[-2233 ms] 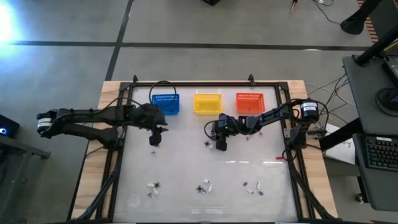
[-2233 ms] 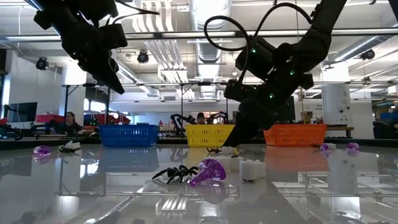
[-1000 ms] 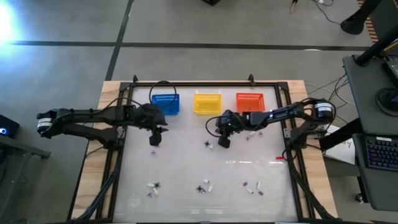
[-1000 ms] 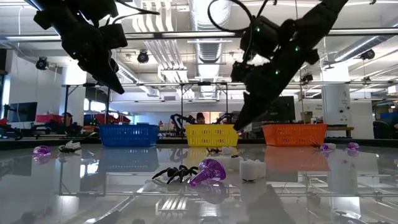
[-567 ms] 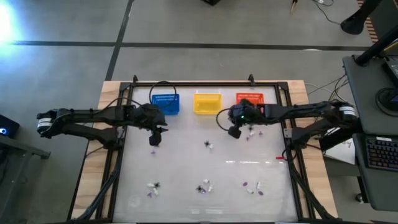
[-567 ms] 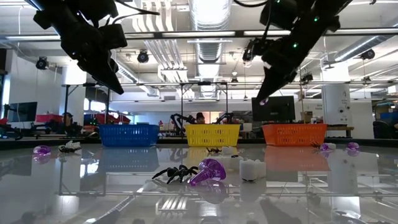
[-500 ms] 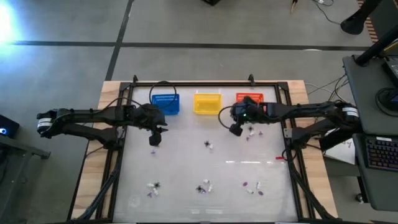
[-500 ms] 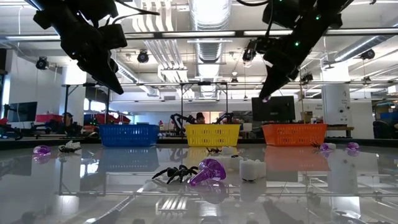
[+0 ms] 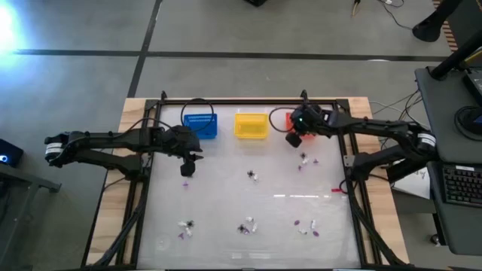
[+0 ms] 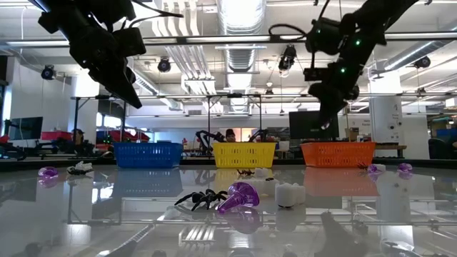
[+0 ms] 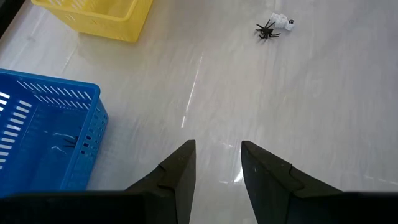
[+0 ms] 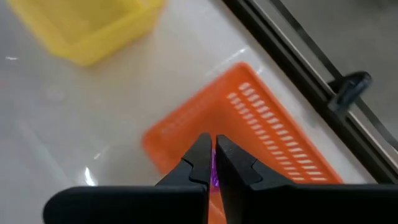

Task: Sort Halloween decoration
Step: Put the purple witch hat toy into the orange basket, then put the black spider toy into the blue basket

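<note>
Overhead, pipes; below, glossy table [image 10: 400,228]

3 plastic baskets stand in a row along the far edge of the glossy white counter [image 9: 226,203]: a blue basket [image 9: 200,125], a yellow basket [image 9: 251,125] in the middle, and an orange basket [image 9: 307,118]. A black frame [image 9: 226,102] borders the counter. Beyond, a room with ceiling lights and people.

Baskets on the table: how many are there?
3, in a row along the table's far edge: a blue basket nearest the left arm, a yellow basket in the middle, and an orange basket, partly covered by the right gripper above it.
</note>
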Controlling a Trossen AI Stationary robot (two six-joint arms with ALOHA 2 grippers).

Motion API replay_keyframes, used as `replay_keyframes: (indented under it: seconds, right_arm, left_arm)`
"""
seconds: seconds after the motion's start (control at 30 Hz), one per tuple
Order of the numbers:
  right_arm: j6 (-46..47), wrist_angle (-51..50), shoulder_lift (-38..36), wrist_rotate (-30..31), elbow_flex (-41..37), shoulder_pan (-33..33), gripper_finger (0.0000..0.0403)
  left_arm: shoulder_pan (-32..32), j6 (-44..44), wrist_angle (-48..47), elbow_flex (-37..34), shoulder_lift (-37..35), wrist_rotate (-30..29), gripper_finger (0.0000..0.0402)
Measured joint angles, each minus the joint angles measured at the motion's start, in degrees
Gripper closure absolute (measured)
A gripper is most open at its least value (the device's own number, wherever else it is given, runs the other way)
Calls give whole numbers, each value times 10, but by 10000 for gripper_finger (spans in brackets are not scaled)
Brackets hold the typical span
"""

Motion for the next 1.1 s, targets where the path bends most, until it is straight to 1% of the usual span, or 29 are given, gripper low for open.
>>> replay_keyframes:
  seconds: [0.1, 0.23, 0.5, 0.6, 0.77, 0.93, 1.1]
  right_arm:
    - [-4, 0, 6, -2, -3, -27, 394]
    - [13, -3, 16, -2, -6, -53, 394]
    - [13, -3, 53, -3, -6, -68, 392]
    - [13, -1, 69, -2, -6, -67, 378]
    - [14, 12, 86, 6, -6, -67, 341]
    - [17, 19, 80, 14, -6, -67, 312]
    - [17, 19, 63, 14, -6, -67, 301]
  left_arm:
    - [0, 0, 0, 0, 0, 0, 290]
    - [0, 0, 0, 0, 0, 0, 290]
    - [0, 0, -1, 0, 0, 0, 290]
    - [0, 0, -1, 0, 0, 0, 290]
    - [0, -2, 0, 0, 0, 0, 290]
    - [0, -4, -1, 0, 0, 0, 290]
    - [0, -4, -1, 0, 0, 0, 290]
